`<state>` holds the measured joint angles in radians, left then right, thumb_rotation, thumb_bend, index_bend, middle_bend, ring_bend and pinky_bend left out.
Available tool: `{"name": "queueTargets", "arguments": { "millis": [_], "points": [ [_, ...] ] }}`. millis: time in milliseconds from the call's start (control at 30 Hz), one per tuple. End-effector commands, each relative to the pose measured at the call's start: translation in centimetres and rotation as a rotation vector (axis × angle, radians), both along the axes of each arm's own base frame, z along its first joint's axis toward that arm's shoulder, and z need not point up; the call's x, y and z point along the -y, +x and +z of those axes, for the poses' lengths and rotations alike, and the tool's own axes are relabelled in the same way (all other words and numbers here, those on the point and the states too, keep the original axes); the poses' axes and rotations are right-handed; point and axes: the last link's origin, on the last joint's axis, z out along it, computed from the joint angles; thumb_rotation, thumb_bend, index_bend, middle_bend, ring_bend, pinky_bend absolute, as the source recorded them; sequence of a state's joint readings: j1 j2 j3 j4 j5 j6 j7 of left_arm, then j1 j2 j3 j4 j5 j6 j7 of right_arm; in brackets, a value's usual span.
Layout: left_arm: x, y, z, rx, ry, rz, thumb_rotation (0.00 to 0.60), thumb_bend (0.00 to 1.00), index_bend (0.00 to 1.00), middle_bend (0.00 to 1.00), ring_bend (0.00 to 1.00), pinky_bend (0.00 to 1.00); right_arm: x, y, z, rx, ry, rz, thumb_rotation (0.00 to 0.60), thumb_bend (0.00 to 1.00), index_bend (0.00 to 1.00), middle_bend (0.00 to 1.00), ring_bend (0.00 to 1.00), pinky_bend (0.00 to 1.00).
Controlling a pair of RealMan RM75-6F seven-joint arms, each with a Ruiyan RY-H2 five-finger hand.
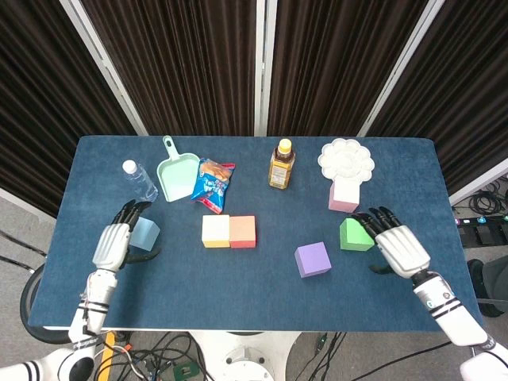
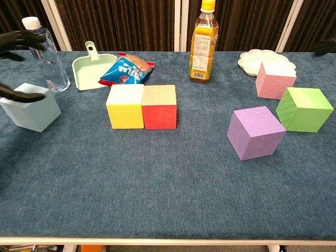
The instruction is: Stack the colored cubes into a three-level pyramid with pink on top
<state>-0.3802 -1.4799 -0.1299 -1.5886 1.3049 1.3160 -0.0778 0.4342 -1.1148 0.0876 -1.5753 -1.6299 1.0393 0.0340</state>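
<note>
A yellow cube (image 1: 215, 230) and a red cube (image 1: 243, 231) sit touching side by side at mid-table. The purple cube (image 1: 313, 259) lies right of them, the green cube (image 1: 355, 234) further right, and the pink cube (image 1: 344, 195) behind it. At the left stands a light blue cube (image 1: 145, 234). My left hand (image 1: 113, 242) is beside it with fingers spread; in the chest view its thumb (image 2: 21, 95) lies at the top edge of the light blue cube (image 2: 30, 107). My right hand (image 1: 398, 248) is spread just right of the green cube, fingertips at its edge, holding nothing.
Along the back are a water bottle (image 1: 139, 180), a mint dustpan (image 1: 178, 173), a snack bag (image 1: 213, 181), an amber bottle (image 1: 281, 164) and a white palette (image 1: 346, 159). The water bottle stands close behind my left hand.
</note>
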Motion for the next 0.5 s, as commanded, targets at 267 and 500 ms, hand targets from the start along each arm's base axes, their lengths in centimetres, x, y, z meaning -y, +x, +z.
{"name": "queueTargets", "arguments": {
  "millis": [267,500],
  "points": [
    [0.8,-1.4,1.2,0.014,0.015,0.053,0.6,0.11,0.11,0.1,0.0,0.13,0.8,3.7,-3.2,0.0,0.182,0.048,0.6,0.0,0.0,0.11,0.0,0.0],
    [1.0,-2.0,1.2,0.016,0.037,0.077,0.6,0.11,0.11,0.1,0.0,0.13,1.8,4.4,-6.2,-0.001,0.216,0.07,0.6,0.0,0.0,0.15,0.0,0.0]
  ]
}}
